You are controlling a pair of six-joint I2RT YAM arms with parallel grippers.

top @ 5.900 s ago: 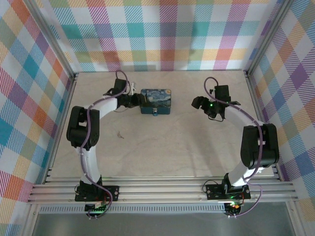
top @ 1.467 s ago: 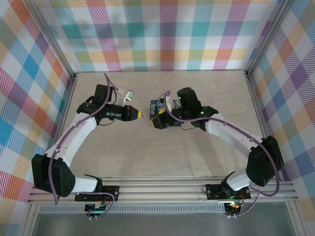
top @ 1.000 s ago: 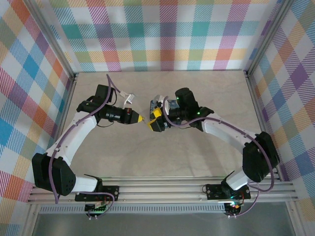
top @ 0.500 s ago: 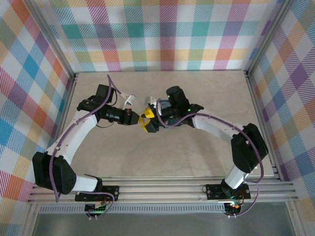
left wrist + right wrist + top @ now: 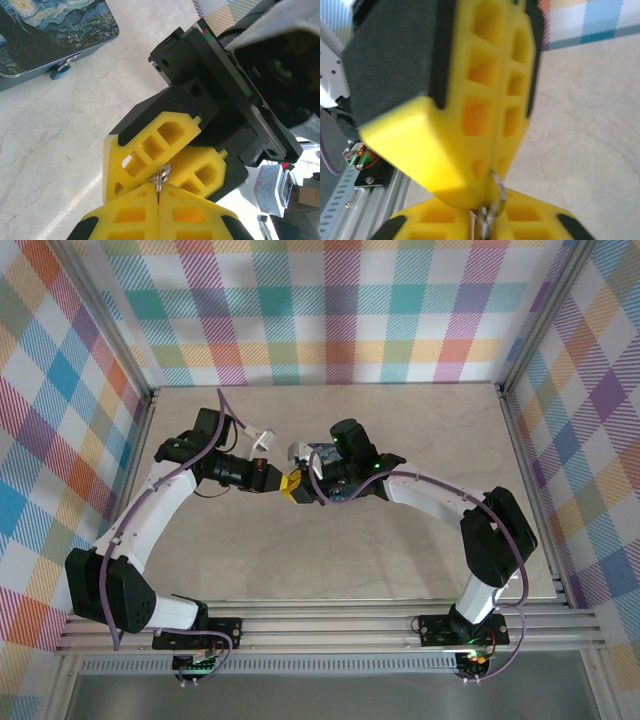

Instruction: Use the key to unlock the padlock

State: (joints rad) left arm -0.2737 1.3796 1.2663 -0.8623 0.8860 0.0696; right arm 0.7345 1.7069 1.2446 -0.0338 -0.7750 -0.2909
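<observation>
1. Right now my left tool (image 5: 158,197) is clamped shut with the key (image 5: 162,176) nipped in the seam between its yellow pads. My right tool (image 5: 490,175) meets it tip to tip, its pads pressed narrow and, as far as I can judge, still closing on the key's ring end.
2. In the left wrist view the key's long axis runs straight up the frame, along my left tool's seam and into the right one. Both tools share that line, so any pull should go along it, not across it.
3. The padlock (image 5: 61,70) hangs at the front edge of the tin box (image 5: 55,30), in the upper left of the left wrist view. It sits well apart from the key, with bare table (image 5: 60,140) between them.
4. From above, the box lies just under my right arm's wrist, right of where the tools meet. I judge that arm to be the nearer one for carrying the key to the lock.
5. Most of the key is buried between pads, so I cannot tell how much blade is free or which way it faces.
6. I cannot make out the padlock's keyhole. From above my right arm covers that side of the box, and the right wrist view is blurred up close.
</observation>
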